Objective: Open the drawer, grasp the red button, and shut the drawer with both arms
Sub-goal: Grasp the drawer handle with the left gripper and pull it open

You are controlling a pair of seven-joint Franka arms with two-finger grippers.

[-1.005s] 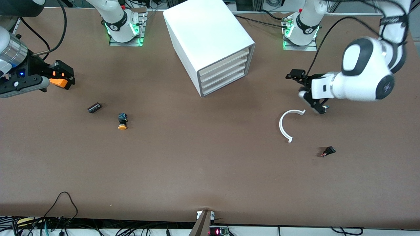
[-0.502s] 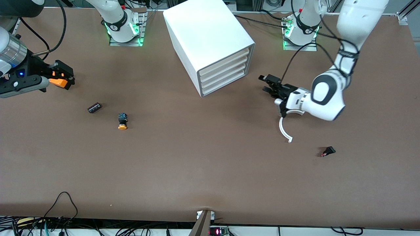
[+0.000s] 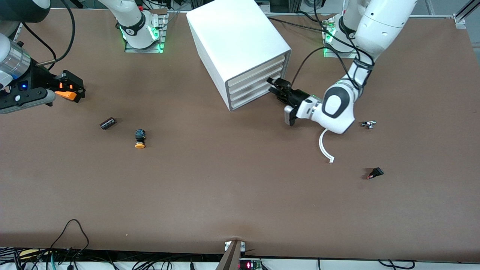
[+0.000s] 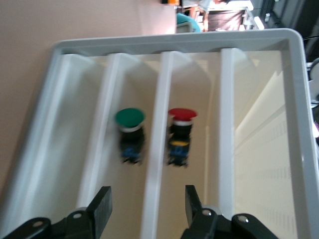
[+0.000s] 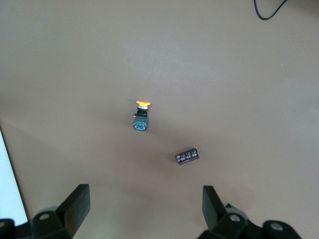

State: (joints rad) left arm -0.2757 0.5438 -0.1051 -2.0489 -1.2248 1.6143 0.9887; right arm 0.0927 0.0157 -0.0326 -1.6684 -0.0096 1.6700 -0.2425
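The white drawer unit (image 3: 240, 45) stands at the middle of the table, its stacked drawer fronts (image 3: 255, 84) flush. My left gripper (image 3: 276, 87) is open right at those fronts. In the left wrist view its open fingers (image 4: 148, 199) straddle a white divider of the unit (image 4: 164, 149). The red-capped button (image 4: 180, 134) sits in one compartment and a green-capped button (image 4: 130, 134) in the one beside it. My right gripper (image 3: 69, 88) is open and empty, held over the table at the right arm's end (image 5: 144, 199).
An orange-yellow-capped button (image 3: 140, 139) and a dark cylinder (image 3: 108, 123) lie on the table toward the right arm's end. A white curved strip (image 3: 324, 147), a small metal part (image 3: 369, 124) and a small black switch (image 3: 375, 173) lie toward the left arm's end.
My left arm has swung from over the white curved strip across to the drawer fronts, uncovering the small metal part. The right arm has barely moved.
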